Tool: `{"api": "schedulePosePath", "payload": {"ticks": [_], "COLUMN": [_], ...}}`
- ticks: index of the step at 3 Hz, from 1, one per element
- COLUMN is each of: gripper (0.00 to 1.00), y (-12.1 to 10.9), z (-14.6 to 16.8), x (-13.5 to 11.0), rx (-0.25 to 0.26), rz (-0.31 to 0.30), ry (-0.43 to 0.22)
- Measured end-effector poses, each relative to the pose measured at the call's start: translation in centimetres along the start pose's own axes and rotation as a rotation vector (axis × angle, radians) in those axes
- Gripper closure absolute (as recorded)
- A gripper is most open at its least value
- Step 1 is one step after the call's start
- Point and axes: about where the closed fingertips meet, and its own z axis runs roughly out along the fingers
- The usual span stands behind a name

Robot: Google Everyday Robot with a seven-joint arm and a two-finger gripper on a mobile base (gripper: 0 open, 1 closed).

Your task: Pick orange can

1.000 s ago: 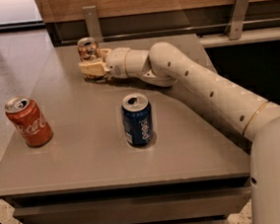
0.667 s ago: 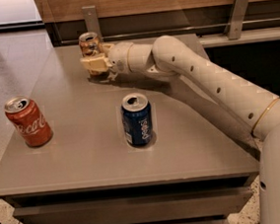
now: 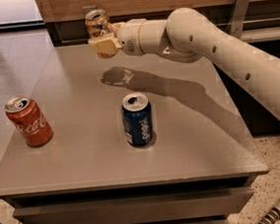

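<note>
The orange can is golden-orange with a silver top. It is held in the air above the far part of the grey table. My gripper is shut on the can, its tan fingers wrapped around the can's lower half. The can tilts slightly. Its shadow falls on the tabletop below. The white arm reaches in from the right.
A red Coca-Cola can stands at the table's left. A dark blue Pepsi can stands near the middle front. A wooden wall with metal brackets runs behind the table. Floor lies to the left.
The gripper has lifted the orange can off the tabletop and now holds it higher. The red and blue cans have not moved.
</note>
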Motion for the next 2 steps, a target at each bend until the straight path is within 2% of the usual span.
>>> {"api": "schedulePosePath", "payload": {"ticks": [2], "gripper": [1.0], "y": [-0.2], "z": [-4.4], "x": [-5.4], "rx": [0.065], "rz": [-0.089], "ry": [-0.024]}}
